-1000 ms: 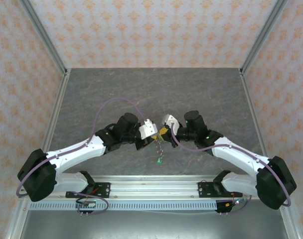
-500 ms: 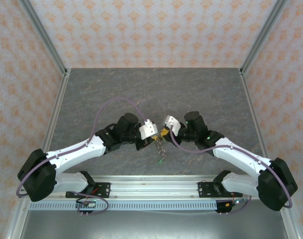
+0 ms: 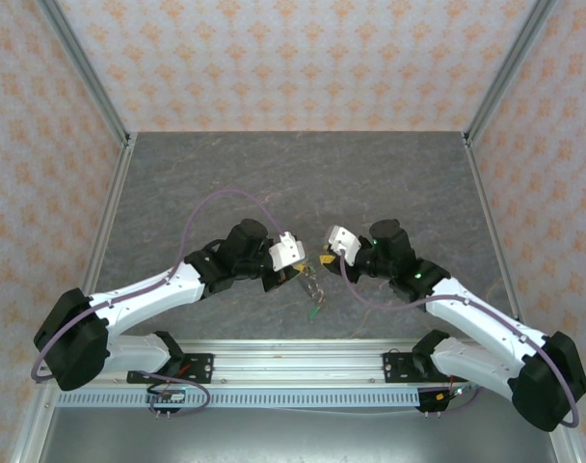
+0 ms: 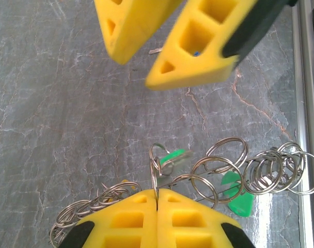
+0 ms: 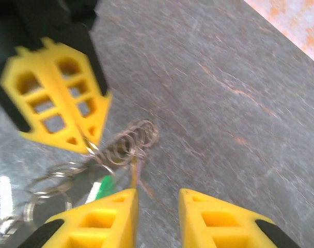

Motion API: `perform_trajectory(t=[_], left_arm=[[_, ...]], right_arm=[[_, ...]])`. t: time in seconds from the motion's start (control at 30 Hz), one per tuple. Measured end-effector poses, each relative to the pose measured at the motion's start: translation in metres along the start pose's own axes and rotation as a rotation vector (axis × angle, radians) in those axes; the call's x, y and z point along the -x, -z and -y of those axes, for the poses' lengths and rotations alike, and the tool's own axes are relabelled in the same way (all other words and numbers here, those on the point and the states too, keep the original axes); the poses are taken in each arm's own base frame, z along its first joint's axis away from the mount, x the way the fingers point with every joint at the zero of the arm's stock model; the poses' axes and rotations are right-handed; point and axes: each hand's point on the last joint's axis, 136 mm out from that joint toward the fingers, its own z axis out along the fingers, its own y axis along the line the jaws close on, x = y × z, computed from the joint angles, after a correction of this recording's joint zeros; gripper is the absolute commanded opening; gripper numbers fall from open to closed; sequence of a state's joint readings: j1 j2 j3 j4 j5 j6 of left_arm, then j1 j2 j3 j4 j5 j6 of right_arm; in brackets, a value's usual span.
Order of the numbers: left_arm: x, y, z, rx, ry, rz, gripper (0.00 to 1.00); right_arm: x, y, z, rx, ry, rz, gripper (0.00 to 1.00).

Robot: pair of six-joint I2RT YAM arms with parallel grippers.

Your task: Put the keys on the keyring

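Note:
My left gripper [image 3: 298, 274] [image 4: 157, 195] is shut on one small metal ring of the keyring [image 4: 219, 173], a thin wire loop strung with many small split rings. The bunch trails below the gripper in the top view, the keyring [image 3: 312, 289] ending at a green tag [image 3: 313, 313]. Two green-tagged keys [image 4: 176, 156] [image 4: 240, 201] sit among the rings, and a yellow tag [image 4: 123, 184] peeks out at the left. My right gripper [image 3: 325, 258] [image 5: 157, 201] stands open and empty a short way to the right of the keyring [image 5: 128, 142]. It faces the left gripper [image 5: 84, 140].
The grey marbled table [image 3: 293, 183] stretches behind both arms, between patterned walls. A metal rail [image 3: 293, 352] runs along the near edge, close to the hanging tags.
My right gripper has opened and drawn back to the right, away from the left gripper. The left gripper has stayed put, shut on the ring.

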State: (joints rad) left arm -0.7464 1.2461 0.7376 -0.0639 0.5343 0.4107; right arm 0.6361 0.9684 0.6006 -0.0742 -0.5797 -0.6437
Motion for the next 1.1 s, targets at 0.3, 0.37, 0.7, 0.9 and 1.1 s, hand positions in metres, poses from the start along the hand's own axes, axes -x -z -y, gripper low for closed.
perform_trajectory(t=[0.3, 0.37, 0.7, 0.9, 1.1], left_arm=[[0.000, 0.000, 0.006, -0.033, -0.006, 0.001, 0.00], [0.000, 0.001, 0.007, -0.040, -0.005, -0.003, 0.00], [-0.002, 0.001, 0.008, -0.047, -0.001, -0.009, 0.00], [0.004, 0.002, 0.011, -0.067, -0.006, 0.001, 0.00], [0.006, 0.004, 0.013, -0.083, -0.014, 0.005, 0.00]], right_arm=[[0.002, -0.012, -0.022, 0.144, -0.024, 0.056, 0.20], [0.002, -0.013, -0.024, 0.161, -0.025, 0.057, 0.20], [-0.008, -0.017, -0.035, 0.223, 0.000, 0.032, 0.21], [-0.013, -0.021, -0.035, 0.231, 0.000, 0.016, 0.19], [-0.012, -0.024, -0.037, 0.250, -0.003, 0.021, 0.18]])
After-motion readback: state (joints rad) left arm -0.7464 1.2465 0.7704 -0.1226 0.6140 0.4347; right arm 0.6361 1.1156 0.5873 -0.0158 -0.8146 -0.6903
